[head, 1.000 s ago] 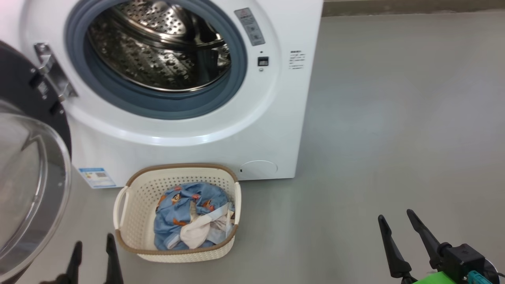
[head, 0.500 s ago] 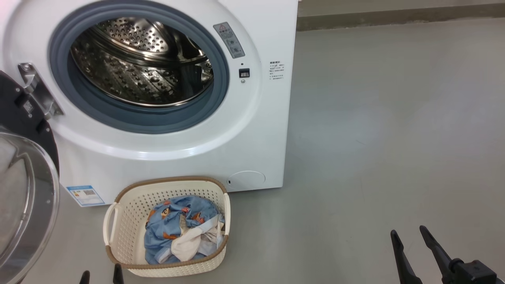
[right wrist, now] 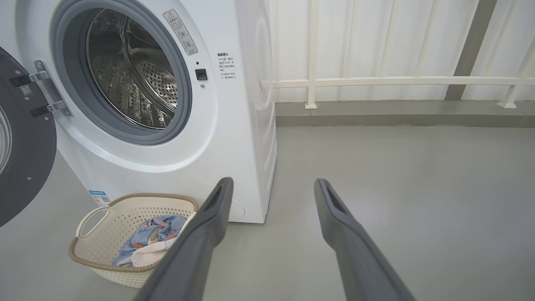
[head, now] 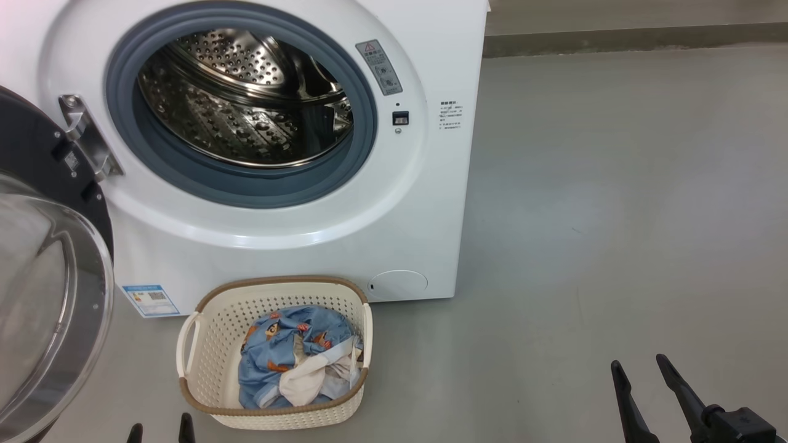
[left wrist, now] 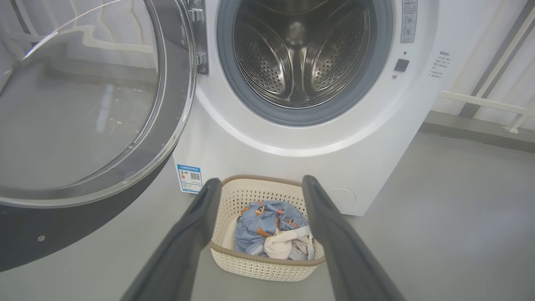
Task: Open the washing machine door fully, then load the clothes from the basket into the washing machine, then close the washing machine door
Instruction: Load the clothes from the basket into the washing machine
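Note:
The white washing machine (head: 345,240) stands with its round black door (head: 43,295) swung out to the left on its metal hinge, the steel drum (head: 246,104) bare inside. On the floor in front of it sits the cream basket (head: 203,344), holding the light-blue printed clothes (head: 289,351) with a white garment on top. My left gripper (head: 159,429) shows its two fingertips at the bottom edge just left of the basket, open; in the left wrist view its fingers (left wrist: 196,221) frame the basket (left wrist: 267,267). My right gripper (head: 640,369) is open at the lower right, far from the basket.
Bare grey floor (head: 615,215) stretches to the right of the machine. A low kerb and a white railing (right wrist: 376,81) run along the back wall. The open door (left wrist: 83,104) juts out over the floor on the left.
The head camera has shifted, so the machine and basket sit lower in view than a second ago. Both grippers show lower in the picture. Basket, clothes and door have not moved.

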